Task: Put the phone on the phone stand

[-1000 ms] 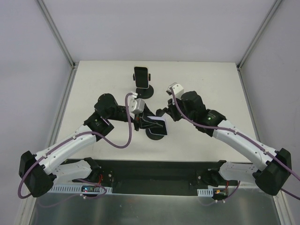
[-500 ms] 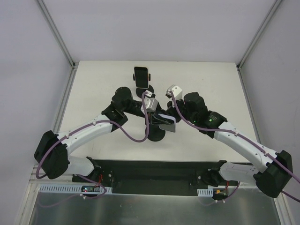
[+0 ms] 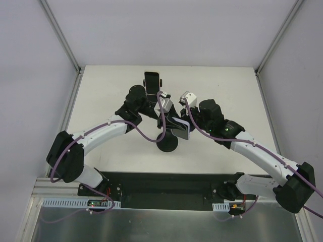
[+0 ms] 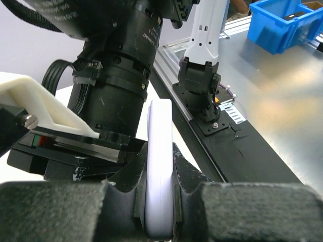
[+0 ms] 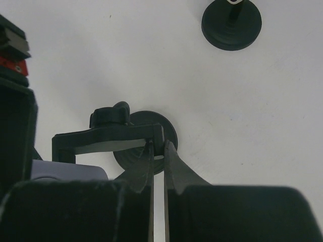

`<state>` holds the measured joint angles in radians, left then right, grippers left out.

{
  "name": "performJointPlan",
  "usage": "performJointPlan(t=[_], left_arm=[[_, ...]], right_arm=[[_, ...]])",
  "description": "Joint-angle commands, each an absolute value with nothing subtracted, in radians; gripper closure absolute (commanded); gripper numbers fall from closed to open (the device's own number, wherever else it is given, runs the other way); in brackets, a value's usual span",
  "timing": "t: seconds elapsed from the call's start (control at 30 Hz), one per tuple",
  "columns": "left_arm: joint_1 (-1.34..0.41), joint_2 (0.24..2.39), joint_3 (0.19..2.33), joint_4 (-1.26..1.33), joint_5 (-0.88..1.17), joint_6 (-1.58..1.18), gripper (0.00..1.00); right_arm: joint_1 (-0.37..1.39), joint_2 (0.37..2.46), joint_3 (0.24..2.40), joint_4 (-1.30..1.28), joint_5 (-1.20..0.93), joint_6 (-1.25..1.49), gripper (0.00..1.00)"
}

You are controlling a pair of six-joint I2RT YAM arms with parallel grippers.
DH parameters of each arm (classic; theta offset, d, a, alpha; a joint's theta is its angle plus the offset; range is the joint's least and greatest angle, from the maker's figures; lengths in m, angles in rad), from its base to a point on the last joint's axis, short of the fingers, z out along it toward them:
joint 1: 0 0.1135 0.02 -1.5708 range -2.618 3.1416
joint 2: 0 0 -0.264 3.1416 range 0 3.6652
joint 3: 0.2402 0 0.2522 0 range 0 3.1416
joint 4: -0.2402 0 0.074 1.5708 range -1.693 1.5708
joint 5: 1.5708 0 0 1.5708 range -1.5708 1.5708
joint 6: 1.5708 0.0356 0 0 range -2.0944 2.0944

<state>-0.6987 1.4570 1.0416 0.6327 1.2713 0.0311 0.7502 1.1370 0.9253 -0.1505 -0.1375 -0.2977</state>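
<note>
The phone (image 4: 160, 151) hangs at the middle of the overhead view, just above the phone stand (image 3: 167, 144). It is pinched edge-on between the padded fingers of the left gripper (image 4: 160, 199). The right gripper (image 5: 159, 160) has its fingers pressed almost together on the end of the stand's cradle (image 5: 108, 137), apparently steadying it. To seat the phone well, the left arm should square its lower edge with the cradle, lower it slowly and release only once it rests there, while the right arm holds the stand firm. The phone is slim, smooth, pale and round-edged. The stand is matt black, an angular bracket on a round base, and it stands on a plain white table (image 3: 101, 101).
</note>
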Motion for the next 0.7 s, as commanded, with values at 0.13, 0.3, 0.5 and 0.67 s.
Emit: performJointPlan(t=[0.13,0.3,0.5,0.67], left_arm=[[-0.664,1.479,1.078,0.75,1.307,0.041,1.0],[-0.626,1.496,1.078,0.756,1.321,0.031,1.0],[-0.612,1.522,1.074,0.765,1.307,0.02,1.0],[-0.604,1.517,1.055,0.767,1.278,0.003,1.0]], right_arm=[[0.756,1.104,0.92,-0.084,-0.175,-0.288,0.99],[0.756,1.109,0.919,-0.083,-0.17,-0.287,0.99],[0.755,1.109,0.913,-0.069,-0.161,-0.278,0.99],[0.755,1.097,0.9,-0.055,-0.12,-0.255,0.99]])
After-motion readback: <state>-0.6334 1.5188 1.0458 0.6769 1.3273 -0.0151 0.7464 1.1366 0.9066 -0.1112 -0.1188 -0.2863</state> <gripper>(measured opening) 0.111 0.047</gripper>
